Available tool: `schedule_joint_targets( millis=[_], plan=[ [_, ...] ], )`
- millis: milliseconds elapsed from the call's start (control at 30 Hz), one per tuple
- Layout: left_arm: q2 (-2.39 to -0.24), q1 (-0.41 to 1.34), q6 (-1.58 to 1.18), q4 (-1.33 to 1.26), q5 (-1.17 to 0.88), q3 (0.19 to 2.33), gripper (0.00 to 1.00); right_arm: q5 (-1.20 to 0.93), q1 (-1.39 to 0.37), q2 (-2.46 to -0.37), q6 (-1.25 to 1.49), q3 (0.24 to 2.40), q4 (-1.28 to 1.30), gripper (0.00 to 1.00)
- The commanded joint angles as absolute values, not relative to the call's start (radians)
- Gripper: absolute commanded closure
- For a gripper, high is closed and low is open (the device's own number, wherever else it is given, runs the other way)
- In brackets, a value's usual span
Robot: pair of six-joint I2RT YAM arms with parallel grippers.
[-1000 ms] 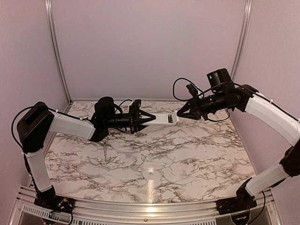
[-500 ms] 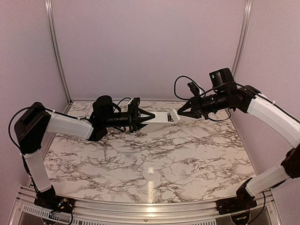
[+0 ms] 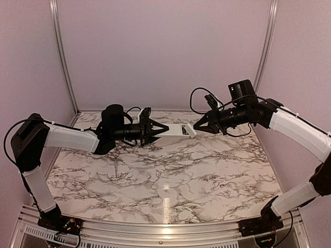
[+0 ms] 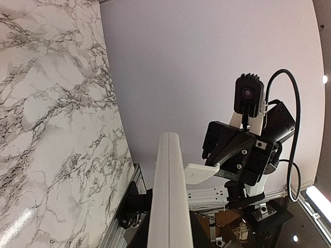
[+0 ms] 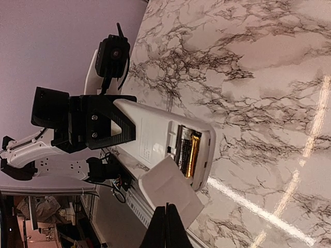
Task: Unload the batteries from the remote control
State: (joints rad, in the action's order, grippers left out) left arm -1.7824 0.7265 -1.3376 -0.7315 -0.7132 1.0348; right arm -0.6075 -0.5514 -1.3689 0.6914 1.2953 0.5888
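My left gripper (image 3: 165,129) holds the white remote control (image 3: 176,130) level above the table, shut on its left end. In the left wrist view the remote control (image 4: 170,201) runs straight out from between the jaws. Its open compartment faces the right wrist camera, with the batteries (image 5: 188,150) inside, dark with a gold gleam. My right gripper (image 5: 165,211) is shut on the edge of the small white cover piece (image 5: 168,187). The cover sits off the remote control (image 5: 150,133), tilted just beside its end. From above, the right gripper (image 3: 196,126) hangs at the remote's right end.
The marble table top (image 3: 170,170) lies below both arms, with a metal rail (image 3: 155,227) along its near edge. Pale walls close in the back and both sides.
The cover has come away from the remote's end and now tilts in my right gripper. Both arms have drifted slightly left.
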Motion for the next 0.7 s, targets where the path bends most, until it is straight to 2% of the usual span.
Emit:
schedule_joint_targets(
  millis=[0,233,667],
  plan=[
    [-1.753,0.724,-1.288,-0.665,-0.66,1.014,1.0,-0.609,-0.549,-1.429,0.701,1.257,0.517,1.0],
    [-1.785,0.724,-1.267,-0.634,-0.644,0.978,1.0,-0.638,-0.549,-1.53,0.706,1.186,0.408,1.0],
    [-1.869,0.711,-1.243,-0.621,-0.626,0.942,1.0,-0.622,-0.549,-1.701,0.62,1.201,0.416,1.0]
  ],
)
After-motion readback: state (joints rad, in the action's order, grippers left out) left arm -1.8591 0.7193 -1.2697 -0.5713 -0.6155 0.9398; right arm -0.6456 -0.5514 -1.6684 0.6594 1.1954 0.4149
